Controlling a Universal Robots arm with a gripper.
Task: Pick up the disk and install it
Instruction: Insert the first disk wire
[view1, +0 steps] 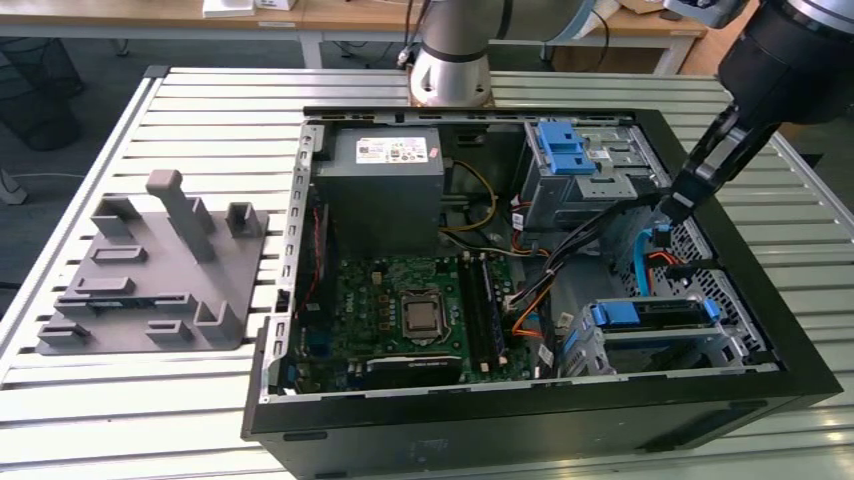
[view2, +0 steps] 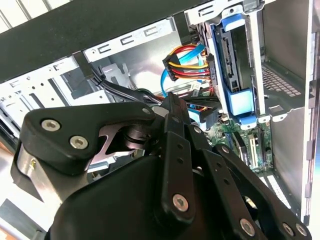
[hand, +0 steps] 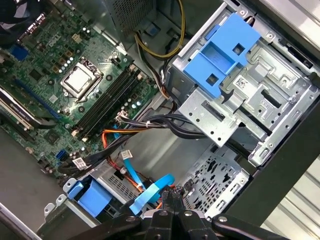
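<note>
— The case (view1: 534, 420): matt black, smooth. Cage (hand: 240, 100): bare, dull grey metal, with a glossy blue plastic latch (hand: 222, 52).

— And the gripper (hand: 172, 197)?

— Matt black, with shiny metal screws. The table (view1: 200, 400) shows pale ribbed slats.

One open computer case (view1: 747, 390). One motherboard (view1: 400, 310), one processor (view1: 422, 315) at its middle. One grey power-supply box (view1: 380, 185). One metal drive cage (view1: 587, 185), one blue latch (view1: 563, 150) on top. One disk (view1: 647, 315) in blue carrier, seated in lower bay. One grey moulded fixture (view1: 154, 270) on slatted table (view1: 200, 120). One robot arm base (view1: 454, 50). One gripper (view1: 678, 212), fingertips pressed together.
</note>
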